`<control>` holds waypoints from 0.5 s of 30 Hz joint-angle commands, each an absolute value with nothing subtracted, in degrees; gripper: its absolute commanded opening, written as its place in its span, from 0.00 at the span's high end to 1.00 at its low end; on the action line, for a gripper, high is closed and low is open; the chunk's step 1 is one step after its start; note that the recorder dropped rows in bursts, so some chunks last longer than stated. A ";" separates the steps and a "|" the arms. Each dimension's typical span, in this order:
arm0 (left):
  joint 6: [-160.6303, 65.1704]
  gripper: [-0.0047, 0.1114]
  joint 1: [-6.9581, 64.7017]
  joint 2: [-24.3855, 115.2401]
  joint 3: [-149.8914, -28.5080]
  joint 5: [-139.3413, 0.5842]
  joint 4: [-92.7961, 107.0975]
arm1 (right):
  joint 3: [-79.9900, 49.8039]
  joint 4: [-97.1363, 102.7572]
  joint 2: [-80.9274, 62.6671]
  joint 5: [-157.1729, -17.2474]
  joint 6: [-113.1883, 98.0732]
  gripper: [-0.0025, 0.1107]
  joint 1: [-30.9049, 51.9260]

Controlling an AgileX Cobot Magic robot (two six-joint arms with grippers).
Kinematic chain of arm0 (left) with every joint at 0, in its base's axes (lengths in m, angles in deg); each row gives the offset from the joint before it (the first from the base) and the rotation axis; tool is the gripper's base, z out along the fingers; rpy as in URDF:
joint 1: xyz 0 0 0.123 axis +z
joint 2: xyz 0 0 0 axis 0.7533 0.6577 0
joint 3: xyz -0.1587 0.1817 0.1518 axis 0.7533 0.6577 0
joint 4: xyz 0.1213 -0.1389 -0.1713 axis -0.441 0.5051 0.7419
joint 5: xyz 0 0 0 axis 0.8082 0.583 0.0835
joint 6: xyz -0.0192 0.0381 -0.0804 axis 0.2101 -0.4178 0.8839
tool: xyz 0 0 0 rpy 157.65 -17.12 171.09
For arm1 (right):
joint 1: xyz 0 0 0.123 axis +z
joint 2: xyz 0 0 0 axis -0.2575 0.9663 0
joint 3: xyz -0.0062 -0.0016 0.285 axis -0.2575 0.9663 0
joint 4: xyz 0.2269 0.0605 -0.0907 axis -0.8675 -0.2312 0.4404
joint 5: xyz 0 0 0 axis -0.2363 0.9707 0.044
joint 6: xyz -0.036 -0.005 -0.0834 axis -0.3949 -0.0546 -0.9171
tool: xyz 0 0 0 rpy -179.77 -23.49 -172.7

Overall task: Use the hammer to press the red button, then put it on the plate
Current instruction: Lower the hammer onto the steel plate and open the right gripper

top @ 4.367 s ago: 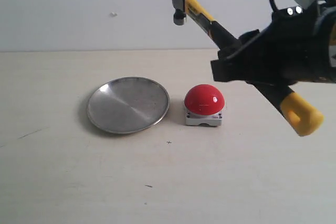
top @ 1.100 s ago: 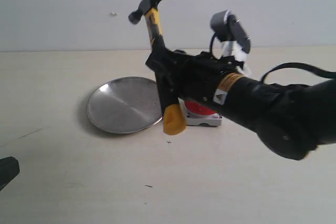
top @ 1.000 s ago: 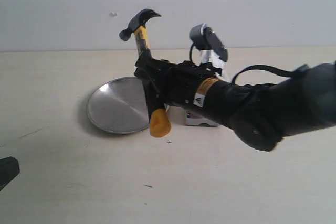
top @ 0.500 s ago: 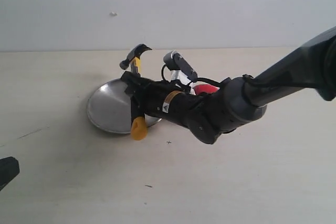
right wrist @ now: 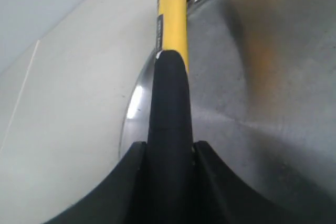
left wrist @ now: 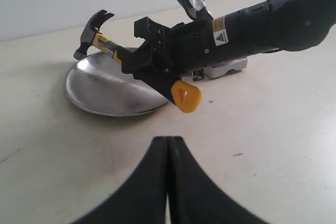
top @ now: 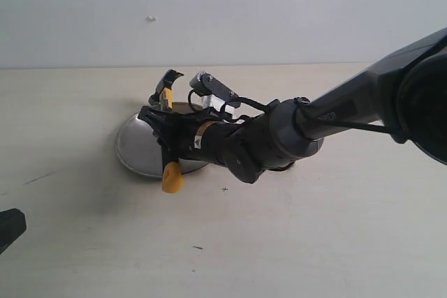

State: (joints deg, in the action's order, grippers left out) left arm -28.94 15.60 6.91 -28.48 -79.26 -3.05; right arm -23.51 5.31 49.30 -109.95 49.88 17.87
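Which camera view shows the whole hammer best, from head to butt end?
The left wrist view: the hammer shows head, yellow neck and butt, only its middle hidden in the right gripper. The exterior view shows the same parts, smaller. The right wrist view shows mostly handle and neck.

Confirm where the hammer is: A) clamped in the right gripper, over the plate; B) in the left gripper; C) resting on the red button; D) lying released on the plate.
A: the right gripper pinches the hammer by its black handle, with the plate beneath.
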 commanded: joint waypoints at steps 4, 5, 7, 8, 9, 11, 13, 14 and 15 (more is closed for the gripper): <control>-28.47 0.96 15.80 6.61 -28.51 -79.56 -2.95 | -24.39 6.06 48.78 -108.09 47.79 0.97 18.03; -28.47 0.96 15.80 6.61 -28.51 -79.56 -2.95 | -24.39 6.32 48.78 -107.96 46.94 0.96 18.03; -28.47 0.96 15.80 6.61 -28.51 -79.56 -2.95 | -24.39 6.32 48.78 -107.60 45.55 0.90 18.03; -28.47 0.96 15.80 6.61 -28.51 -79.56 -2.95 | -24.39 6.32 48.78 -106.88 45.43 0.86 18.03; -28.47 0.96 15.80 6.61 -28.51 -79.56 -2.95 | -24.39 6.32 48.78 -106.59 45.31 0.83 18.03; -28.47 0.96 15.80 6.61 -28.51 -79.56 -2.95 | -24.39 6.22 48.78 -105.02 44.62 0.71 18.03; -28.47 0.96 15.80 6.61 -28.51 -79.56 -2.95 | -24.39 5.65 48.78 -103.37 44.62 0.63 18.03; -28.47 0.96 15.80 6.61 -28.51 -79.56 -2.95 | -24.39 5.65 48.78 -103.14 44.62 0.62 18.03; -28.47 0.96 15.80 6.61 -28.51 -79.56 -2.95 | -24.39 5.65 48.78 -103.14 44.62 0.62 18.03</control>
